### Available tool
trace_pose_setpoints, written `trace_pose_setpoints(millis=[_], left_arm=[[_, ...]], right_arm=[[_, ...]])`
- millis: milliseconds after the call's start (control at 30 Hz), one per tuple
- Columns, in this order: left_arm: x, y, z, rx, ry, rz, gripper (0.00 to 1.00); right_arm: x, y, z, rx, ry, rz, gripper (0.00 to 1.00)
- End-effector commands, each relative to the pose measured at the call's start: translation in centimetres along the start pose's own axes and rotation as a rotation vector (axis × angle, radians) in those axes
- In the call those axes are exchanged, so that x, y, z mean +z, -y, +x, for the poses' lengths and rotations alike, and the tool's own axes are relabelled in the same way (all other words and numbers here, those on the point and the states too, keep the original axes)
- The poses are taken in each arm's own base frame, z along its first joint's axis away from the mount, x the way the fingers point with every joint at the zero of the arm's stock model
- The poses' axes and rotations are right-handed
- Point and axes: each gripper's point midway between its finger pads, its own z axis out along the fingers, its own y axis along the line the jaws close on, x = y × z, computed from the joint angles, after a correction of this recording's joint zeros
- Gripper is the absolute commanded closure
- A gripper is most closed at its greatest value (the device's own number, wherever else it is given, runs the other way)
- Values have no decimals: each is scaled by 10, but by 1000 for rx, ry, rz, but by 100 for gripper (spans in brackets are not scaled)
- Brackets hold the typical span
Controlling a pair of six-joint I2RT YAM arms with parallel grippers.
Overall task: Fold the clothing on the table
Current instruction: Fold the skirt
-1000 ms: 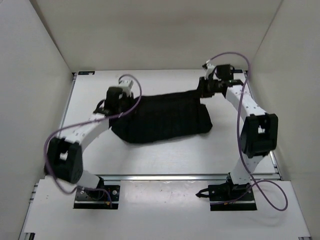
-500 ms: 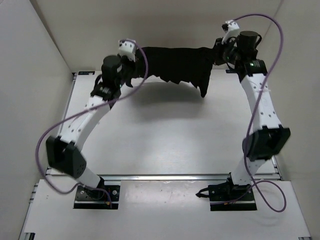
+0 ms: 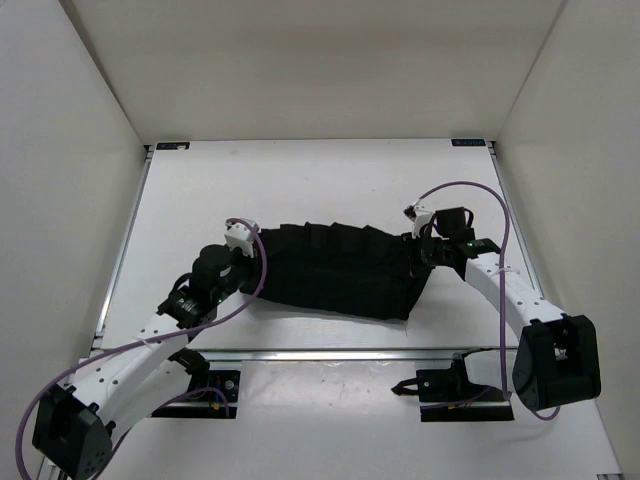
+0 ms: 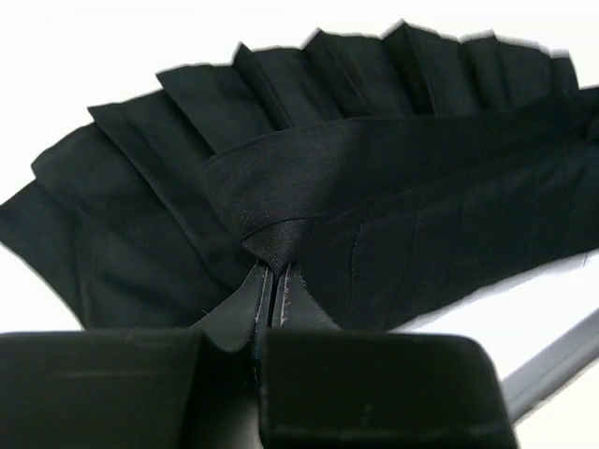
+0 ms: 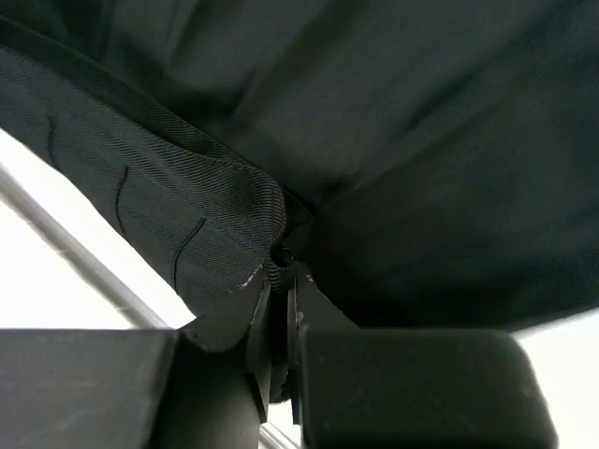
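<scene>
You've got bright, even light, faint shadows on the table (image 3: pixel 300 190); clothing (image 5: pixel 421 140) blurs close up in right wrist view.

The white counter (image 3: pixel 330 185) has thin metal rails along its edges. A black pleated skirt (image 3: pixel 335 270) lies on the near half, stretched from left to right, with its ridged edge toward the far side. On the near strip sit the left base plate (image 3: pixel 230 385) and the right base plate (image 3: pixel 470 400), well apart.
</scene>
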Motion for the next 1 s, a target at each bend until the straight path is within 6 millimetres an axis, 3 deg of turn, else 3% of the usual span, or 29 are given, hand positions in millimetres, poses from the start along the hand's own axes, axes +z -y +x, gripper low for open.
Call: trace_pose_setpoints(millis=[0, 133, 267, 367, 500, 633, 733, 867, 967], left_arm=[[-7, -34, -6, -171, 40, -116, 100], [6, -48, 28, -212, -89, -171, 100], [19, -60, 54, -247, -202, -239, 100], [28, -70, 58, -301, -239, -249, 100], [49, -73, 39, -235, -254, -257, 100], [70, -76, 36, -176, -322, -253, 97], [86, -74, 15, -151, -292, -265, 99], [101, -71, -32, -101, -174, -261, 100], [118, -76, -67, -78, -107, -261, 100]], right_arm=[[-5, 19, -24, 40, 107, 55, 100], [14, 34, -24, 111, 27, 26, 100], [37, 37, -48, 97, 3, 6, 100], [53, 39, -75, 72, 34, 0, 100], [67, 57, -81, 109, 13, 13, 100], [74, 76, -81, 162, -32, 22, 100], [72, 86, -87, 183, -18, 18, 100], [59, 93, -99, 171, 35, 48, 100], [47, 109, -112, 188, 84, 89, 100]])
